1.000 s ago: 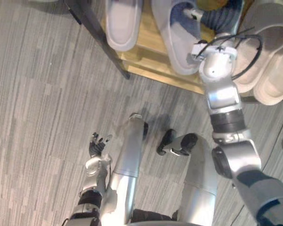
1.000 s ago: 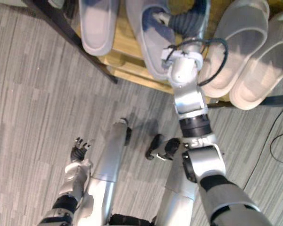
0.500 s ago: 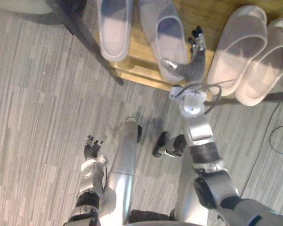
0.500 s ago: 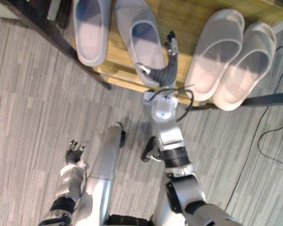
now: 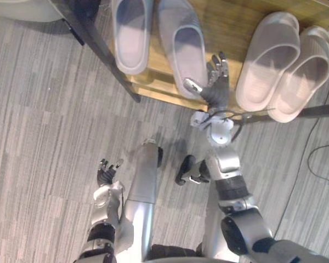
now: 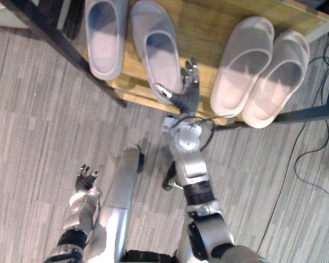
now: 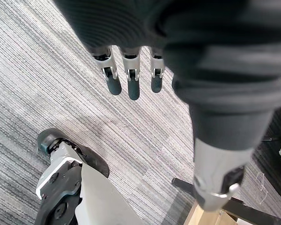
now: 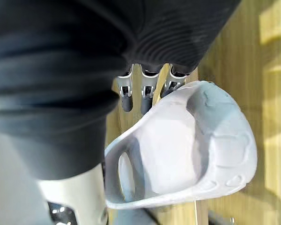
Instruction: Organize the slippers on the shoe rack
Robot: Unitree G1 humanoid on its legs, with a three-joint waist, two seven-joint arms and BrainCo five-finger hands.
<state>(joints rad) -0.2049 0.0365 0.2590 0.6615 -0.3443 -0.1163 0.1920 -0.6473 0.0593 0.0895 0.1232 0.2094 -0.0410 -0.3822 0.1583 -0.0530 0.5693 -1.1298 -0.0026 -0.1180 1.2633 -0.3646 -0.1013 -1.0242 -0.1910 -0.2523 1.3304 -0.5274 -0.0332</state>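
Upper centre: right hand (image 5: 216, 83), spread open and empty, just right of the grey slipper (image 5: 182, 49) on the wooden shoe rack (image 5: 230, 22), level with its heel end. Lying lengthwise up the frame, toe topmost, slightly tilted, long side toward the palm. Probably a job for this hand; left hand (image 5: 107, 174) relaxed, empty, lower left, well apart.

You have four slippers in a row on the shoe rack (image 5: 230, 33) shelf, heels toward the robot. The leftmost slipper (image 5: 130, 33) and second slipper (image 5: 182, 46) lie side by side at the left, a narrow gap between them. The third slipper (image 5: 263, 60) and rightmost slipper (image 5: 304, 76) lie touching at the right. The right hand (image 5: 216, 82) sits between the second and third slippers, just beside the second. The left hand (image 5: 107, 172) hangs over the floor (image 5: 44, 137), well in front of the rack, to the left.
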